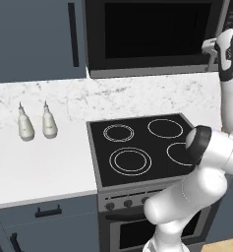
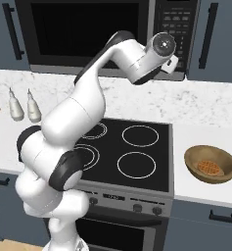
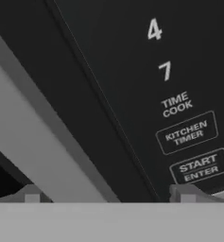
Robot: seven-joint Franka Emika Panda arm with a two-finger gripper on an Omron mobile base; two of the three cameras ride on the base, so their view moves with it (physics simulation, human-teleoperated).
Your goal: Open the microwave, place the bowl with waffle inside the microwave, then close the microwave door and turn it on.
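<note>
The arm reaches up to the microwave (image 2: 107, 34), which is mounted above the black stovetop (image 2: 125, 152), and its hand sits right at the lower part of the keypad panel (image 2: 171, 24) on the microwave's right side. In the hand view the gripper (image 3: 106, 194) faces that panel very closely, its fingers (image 3: 30, 194) spread wide with nothing between them; one tip lies below the grey frame of the microwave door (image 1: 155, 34), the other just under the START ENTER key (image 3: 198, 168). Keys marked 4, 7, TIME COOK and KITCHEN TIMER show above it. The door looks shut, its dark glass flush with the front in both base views. The bowl (image 2: 211, 163), tan wood and shallow, stands on the white worktop (image 2: 205, 188) to the right of the stovetop, well apart from the hand, with the waffle (image 2: 210, 168) lying inside it. Two small white bottles (image 1: 37, 123) stand side by side on the worktop left of the stovetop, near the marbled backsplash.
</note>
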